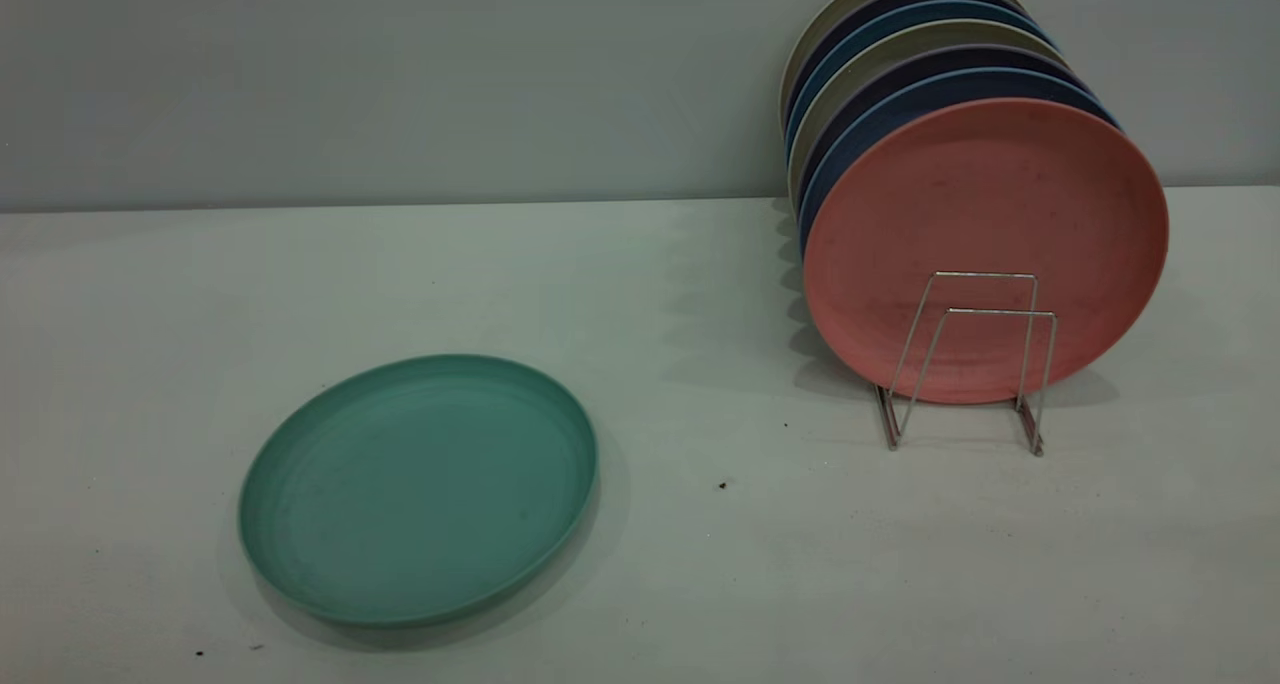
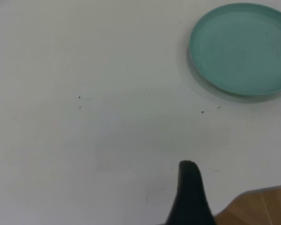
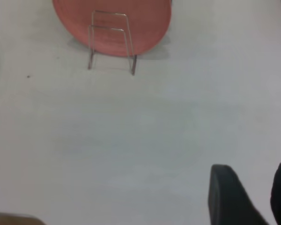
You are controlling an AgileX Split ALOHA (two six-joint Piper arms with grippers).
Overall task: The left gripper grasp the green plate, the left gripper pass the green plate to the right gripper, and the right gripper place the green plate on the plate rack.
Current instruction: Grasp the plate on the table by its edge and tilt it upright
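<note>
Exterior view shows neither arm; nearest the camera, on the left side of the white table [image 1: 700,584], the green plate [image 1: 418,489] lies flat with its hollow side up and its low rim clear all round, which suits a grasp on the edge; nothing touches it, so the first step of the task is judged not yet done; farther back and to the right, well apart from it, stands the plate rack [image 1: 968,359], its two front wire loops bare and facing the camera, a likely slot for the incoming plate; just behind those loops the pink plate [image 1: 985,249] stands on edge, and behind it a row of blue and cream plates [image 1: 900,64] leans the same way, held upright by the wires so that each can be slid in or out singly; the grey wall [image 1: 400,74] closes the scene. Left wrist view shows the left gripper [image 2: 189,197] as a single dark fingertip above bare table, the green plate [image 2: 243,49] lying off ahead of it, and whether that claw is apart or together cannot be told; right wrist view shows the right gripper [image 3: 253,197] with two dark fingers standing apart and holding nothing, the rack [image 3: 111,42] and pink plate [image 3: 112,23] well ahead.
</note>
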